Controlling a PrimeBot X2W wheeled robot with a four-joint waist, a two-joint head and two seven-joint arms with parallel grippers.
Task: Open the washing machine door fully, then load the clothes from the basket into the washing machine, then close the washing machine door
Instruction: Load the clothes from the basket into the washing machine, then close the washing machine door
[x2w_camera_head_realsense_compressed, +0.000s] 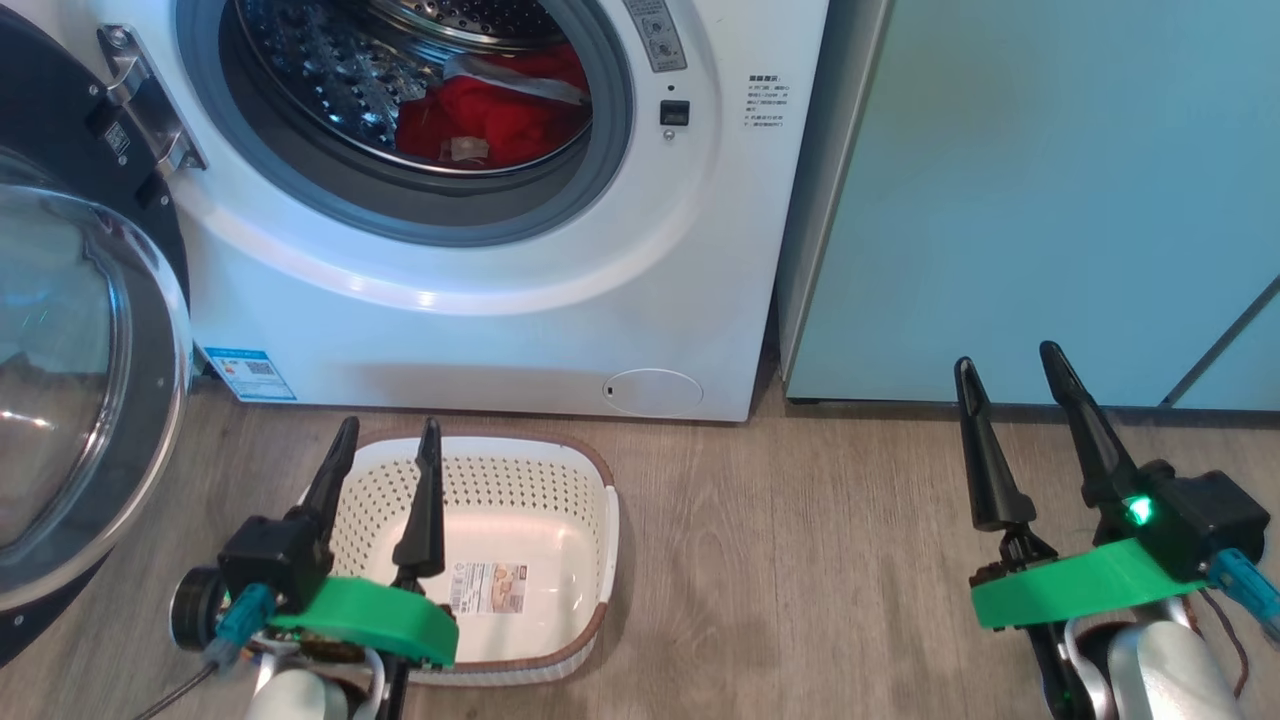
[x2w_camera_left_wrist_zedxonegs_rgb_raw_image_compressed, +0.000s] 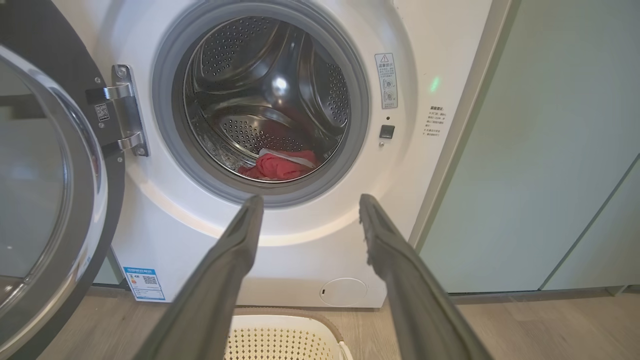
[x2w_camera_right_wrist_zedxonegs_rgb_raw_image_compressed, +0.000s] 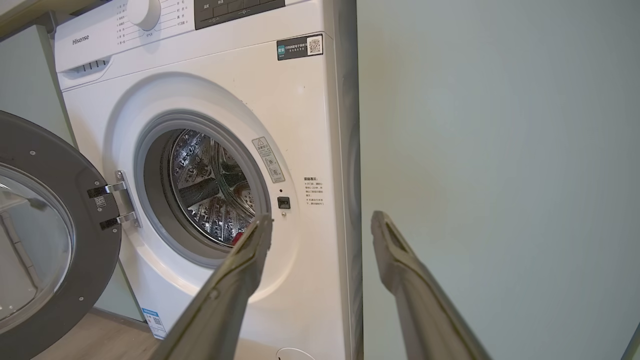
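The white washing machine (x2w_camera_head_realsense_compressed: 500, 330) stands with its door (x2w_camera_head_realsense_compressed: 70, 400) swung wide open to the left. Red clothes (x2w_camera_head_realsense_compressed: 490, 110) with white trim lie low in the steel drum, as the left wrist view shows the clothes (x2w_camera_left_wrist_zedxonegs_rgb_raw_image_compressed: 280, 165) too. On the floor in front sits the white basket (x2w_camera_head_realsense_compressed: 600, 520) with a brown rim, holding nothing but a label on its floor. My left gripper (x2w_camera_head_realsense_compressed: 390, 435) hovers open over the basket's left part, fingers pointing at the machine. My right gripper (x2w_camera_head_realsense_compressed: 1010, 365) is open above the floor before the teal cabinet.
A pale teal cabinet (x2w_camera_head_realsense_compressed: 1050, 200) stands right of the machine. Wood floor (x2w_camera_head_realsense_compressed: 800, 560) spreads between basket and right gripper. The open door's glass dome (x2w_camera_left_wrist_zedxonegs_rgb_raw_image_compressed: 30, 200) juts out at the left. A round flap (x2w_camera_head_realsense_compressed: 655, 392) sits low on the machine's front.
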